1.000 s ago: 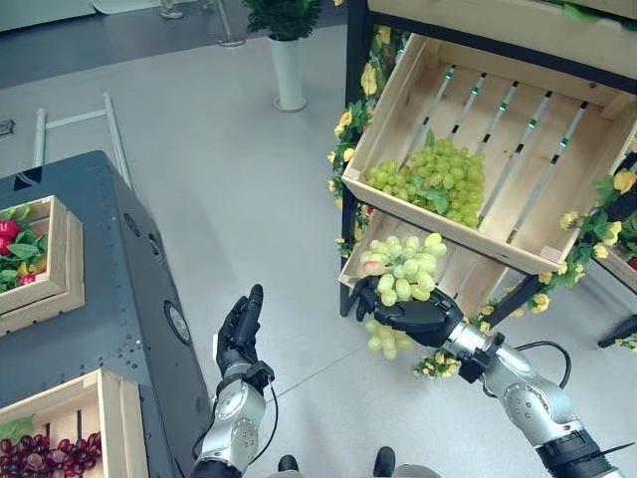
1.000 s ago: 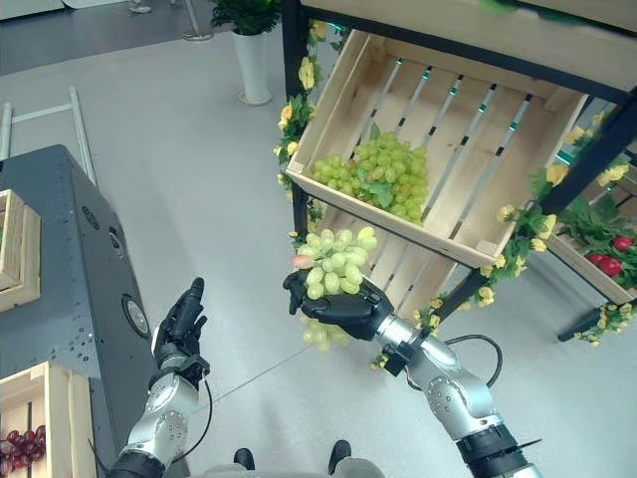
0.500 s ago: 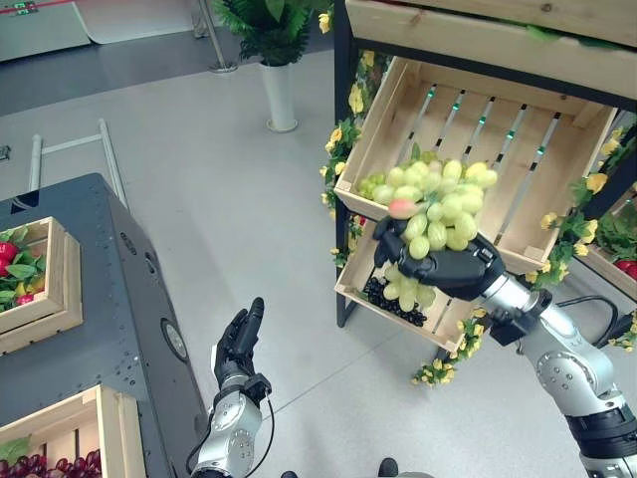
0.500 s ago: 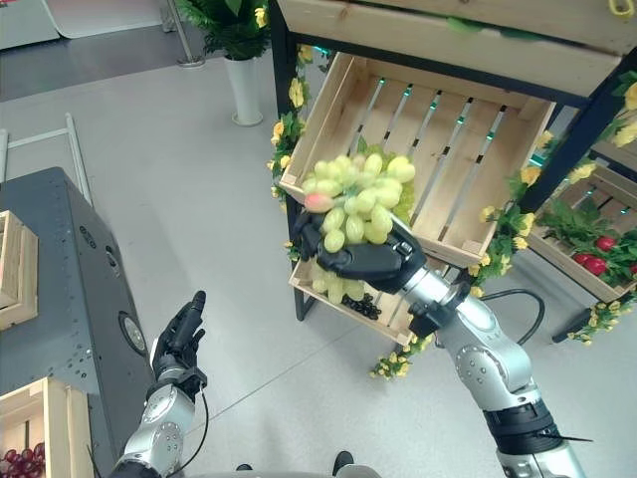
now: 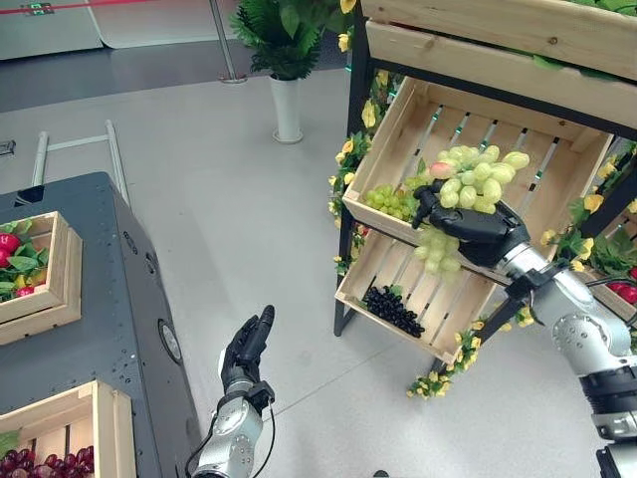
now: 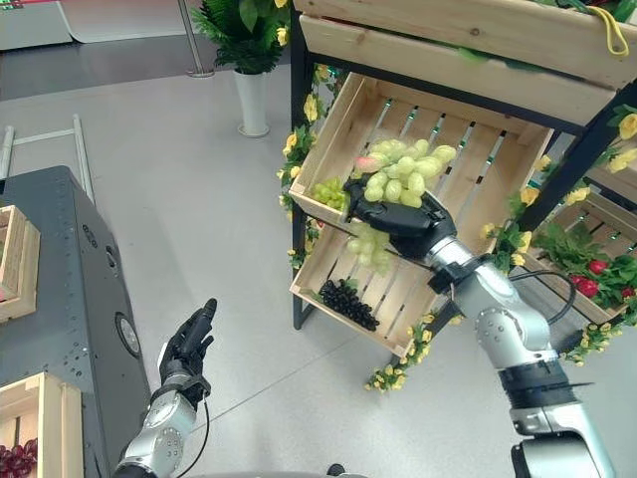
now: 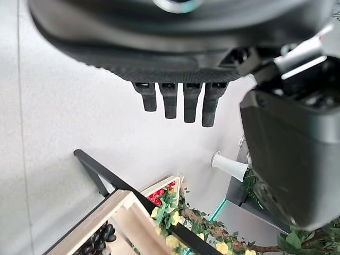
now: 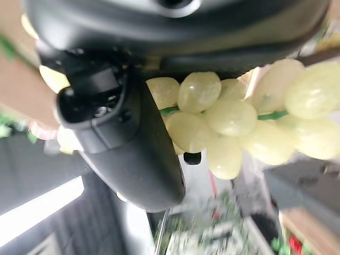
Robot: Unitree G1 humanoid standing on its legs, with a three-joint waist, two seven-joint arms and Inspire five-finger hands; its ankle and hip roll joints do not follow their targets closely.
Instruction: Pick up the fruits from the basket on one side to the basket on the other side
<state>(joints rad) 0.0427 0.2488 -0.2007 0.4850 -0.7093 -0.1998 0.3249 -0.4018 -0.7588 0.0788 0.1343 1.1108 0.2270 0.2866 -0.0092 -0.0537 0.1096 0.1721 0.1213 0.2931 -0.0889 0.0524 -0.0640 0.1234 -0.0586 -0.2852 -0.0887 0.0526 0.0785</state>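
Observation:
My right hand [image 5: 476,225] is shut on a bunch of green grapes [image 5: 476,179], holding it over the tilted wooden crate [image 5: 557,169] on the upper shelf. Part of the bunch dangles below the hand [image 5: 438,251]. The right wrist view shows the grapes [image 8: 228,114] pressed against the palm beside the thumb [image 8: 127,143]. More green grapes [image 5: 390,199] lie in that crate's lower left corner. My left hand [image 5: 246,346] hangs open low over the floor, beside the grey table [image 5: 119,319]; its fingers [image 7: 178,101] are straight.
A lower slatted crate [image 5: 438,299] holds black grapes [image 5: 393,311]. On the grey table stand a crate of red fruit [image 5: 30,274] and a crate of dark grapes [image 5: 60,448]. A potted plant [image 5: 287,60] stands behind. Yellow flowers trim the shelf frame [image 5: 350,149].
My right hand has carried the green grapes up and to the right, from in front of the lower crate to over the upper crate. The camera has shifted. The left hand stays put.

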